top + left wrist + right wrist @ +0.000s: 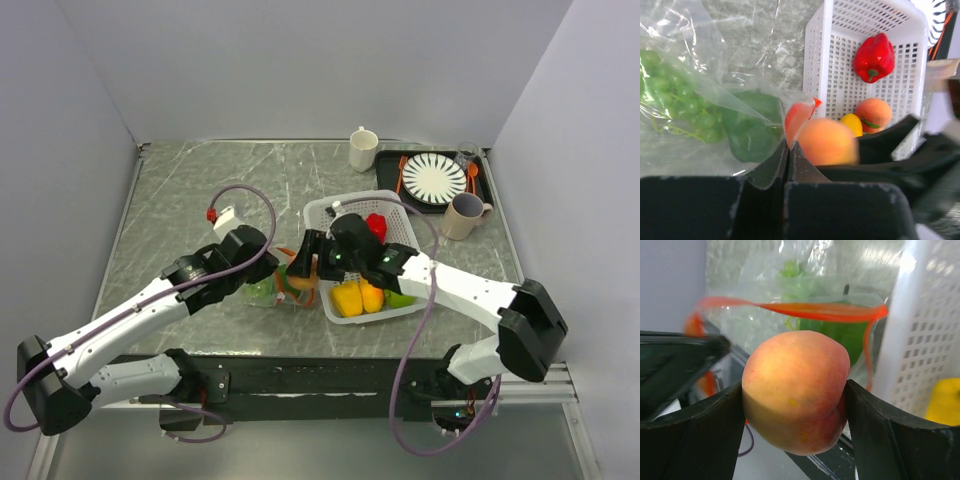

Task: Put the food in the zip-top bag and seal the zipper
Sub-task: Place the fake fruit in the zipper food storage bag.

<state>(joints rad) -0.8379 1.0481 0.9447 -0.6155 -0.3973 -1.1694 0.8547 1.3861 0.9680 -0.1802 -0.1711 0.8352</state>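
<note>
- Right gripper clamps the peach; the bag mouth gapes just beyond it, upper centre.
- Left gripper, closed, pinches the bag's edge by the zipper.

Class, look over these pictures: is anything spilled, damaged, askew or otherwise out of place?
Nothing stands out. The zip-top bag holds green food, its zipper bowed only because the left hand pinches the mouth open. The right hand holds a peach before it; a red pepper sits in the basket.
</note>
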